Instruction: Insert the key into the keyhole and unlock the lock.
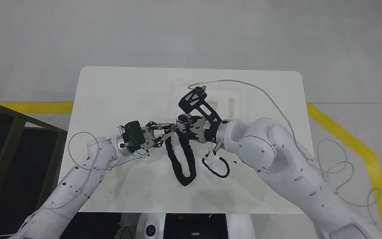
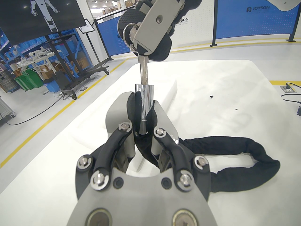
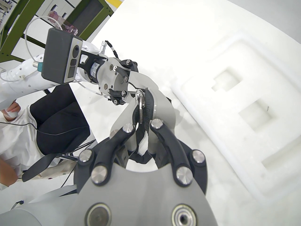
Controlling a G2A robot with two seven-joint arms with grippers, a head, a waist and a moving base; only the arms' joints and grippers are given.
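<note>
Here, you have one key [image 2: 144, 71], pinched in your right gripper [image 3: 142, 104], its tip touching the end of the one lock [image 2: 145, 99] clamped in your left gripper [image 2: 141, 111].

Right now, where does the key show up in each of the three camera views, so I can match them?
Top view: the key is mid-table, between the left claw and the right claw.
Left wrist view: its blade meets the end of the chrome lock cylinder that the left claw holds.
Right wrist view: its head is pinched in the right claw.
Shared landmark: the white foam tray.
</note>
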